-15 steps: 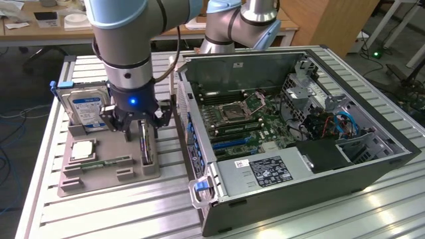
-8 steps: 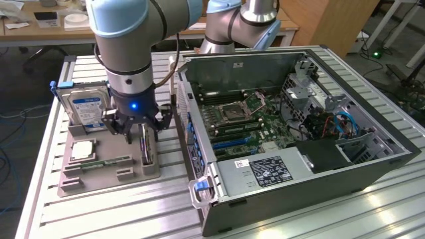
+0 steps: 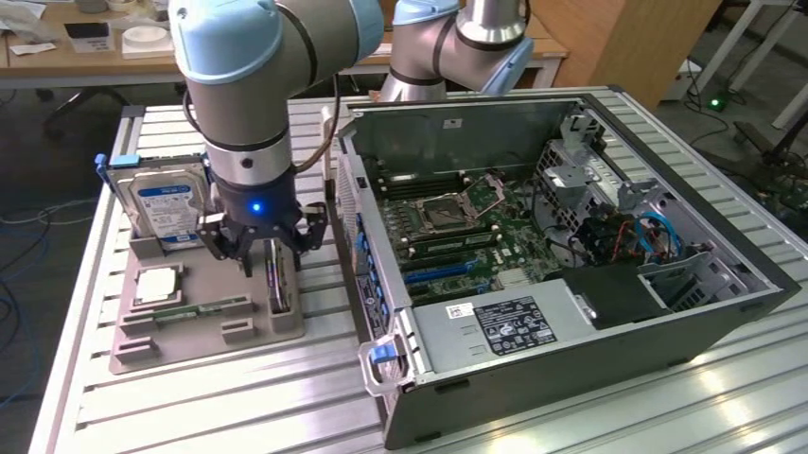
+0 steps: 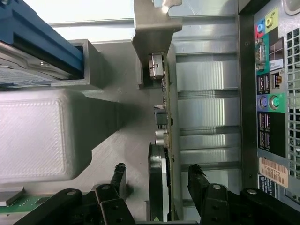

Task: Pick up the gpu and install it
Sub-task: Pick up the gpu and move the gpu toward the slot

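Astride the gpu, jaws spread downward.

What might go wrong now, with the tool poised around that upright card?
The open tool straddles the thin gpu; closing off-centre might tilt it or pinch parts on its face. The case stands close beside the holder, so a swinging lift could knock the card against it.

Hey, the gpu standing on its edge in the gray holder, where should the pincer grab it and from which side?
Probably take the gpu by its upper edge, one pad on each flat face, coming straight down from above. It stands on edge in the gray holder, leaving that edge free. The open pincer hangs over it, one finger each side.
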{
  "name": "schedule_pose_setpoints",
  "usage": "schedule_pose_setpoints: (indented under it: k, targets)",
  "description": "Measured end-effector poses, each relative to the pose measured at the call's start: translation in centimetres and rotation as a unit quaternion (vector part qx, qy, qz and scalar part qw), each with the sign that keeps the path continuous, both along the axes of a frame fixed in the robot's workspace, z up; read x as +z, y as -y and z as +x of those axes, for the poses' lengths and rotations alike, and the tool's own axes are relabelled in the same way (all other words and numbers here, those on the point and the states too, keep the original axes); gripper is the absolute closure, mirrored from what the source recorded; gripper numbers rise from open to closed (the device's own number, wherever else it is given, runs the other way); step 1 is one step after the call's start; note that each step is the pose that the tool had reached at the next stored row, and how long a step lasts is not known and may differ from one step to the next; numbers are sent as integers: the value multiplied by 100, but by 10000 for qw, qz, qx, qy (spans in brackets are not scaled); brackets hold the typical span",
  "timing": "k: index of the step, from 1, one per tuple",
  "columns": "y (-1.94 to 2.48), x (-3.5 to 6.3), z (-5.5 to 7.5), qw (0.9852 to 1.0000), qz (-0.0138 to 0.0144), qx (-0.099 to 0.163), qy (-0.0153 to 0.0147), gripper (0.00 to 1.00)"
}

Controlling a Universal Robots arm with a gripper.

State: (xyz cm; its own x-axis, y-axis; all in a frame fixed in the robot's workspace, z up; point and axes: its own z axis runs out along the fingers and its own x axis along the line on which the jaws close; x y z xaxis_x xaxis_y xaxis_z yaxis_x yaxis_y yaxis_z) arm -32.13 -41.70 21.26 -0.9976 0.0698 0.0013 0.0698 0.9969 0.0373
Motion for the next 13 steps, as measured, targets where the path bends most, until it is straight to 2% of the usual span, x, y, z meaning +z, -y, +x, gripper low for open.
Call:
schedule_pose_setpoints:
  k: [8, 13]
  targets:
    - [0, -2, 0, 10000, -2, 0, 0, 35]
    - [-46, -2, 0, 10000, -48, 0, 0, 35]
